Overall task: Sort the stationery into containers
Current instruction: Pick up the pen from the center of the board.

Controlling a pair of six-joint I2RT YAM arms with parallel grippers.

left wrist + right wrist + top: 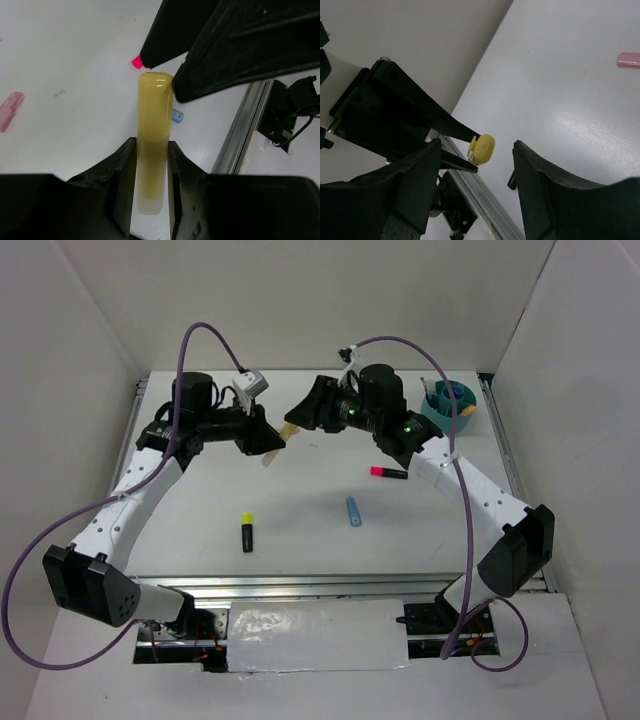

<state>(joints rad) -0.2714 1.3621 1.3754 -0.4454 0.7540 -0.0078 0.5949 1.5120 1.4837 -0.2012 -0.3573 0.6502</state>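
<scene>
Nearest in the left wrist view: left gripper [151,150] clenched on the yellow marker [155,110], both fingers pressing its lower half, rounded end sticking out ahead. Around that end, the black fingers of the right gripper [159,80], one on each side. Farther ahead on the table [75,60], seen from this wrist only in part: the pink cap of the pink-black marker [136,62] and a corner of the blue pen [177,116]. Off to the left side, well apart, the pink eraser [11,111].

Shown better by the right wrist view: clear gaps on both sides of the marker end, so right jaws released, spread wide, gripping nothing. Same eraser far ahead, to the right.

Only in the top view: both grippers facing each other above the far half of the table. Nearer to the arm bases than the right gripper, first the whole pink-black marker, then the blue pen, then a yellow-black marker [247,531], more on the left gripper's side. Teal cup [450,405] to the right of the right gripper, well apart, with an orange piece [468,412] standing inside; compartment not possible to tell.
</scene>
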